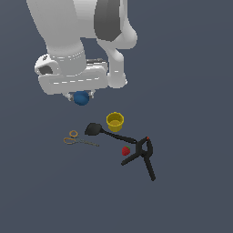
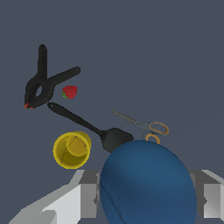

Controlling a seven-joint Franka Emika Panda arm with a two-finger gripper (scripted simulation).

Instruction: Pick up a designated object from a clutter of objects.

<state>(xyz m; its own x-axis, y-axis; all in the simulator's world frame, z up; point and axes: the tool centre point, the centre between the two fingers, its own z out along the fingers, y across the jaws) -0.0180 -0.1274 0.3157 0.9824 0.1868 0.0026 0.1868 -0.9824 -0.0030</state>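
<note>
The white two-fingered claw (image 1: 82, 95) sat in the upper left of the exterior view, closed around the small smooth plain blue ball (image 1: 82, 98), which hung just beneath the hand and well apart from the other items. In the wrist view the ball (image 2: 146, 183) filled the lower right of the frame, with pale grey fingers (image 2: 81, 197) pressed at either side of it.

By its look the ball was probably light and rigid, with a slick, featureless skin. A round body gives only small patches of contact, so it would likely roll or squirt out if squeezed off-centre. The safest hold seemed to be straight across its widest part, and the fingers appeared to sit about there.

Outward from the claw, the exterior view showed the small yellow plastic cup (image 1: 115, 122) near the frame's centre, and the black long-handled spatula (image 1: 105, 132) just below it. The orange-handled scissors (image 1: 78, 139) lay to the left. The black spring clamp (image 1: 143, 154) lay at lower right, with the small red strawberry-like lump (image 1: 126, 150) just beside it.

Only the exterior view showed the ball raised away from the clutter; the wrist view could not confirm height. Both views showed both fingers flanking the ball, though the hand hid much of the grip from outside.
</note>
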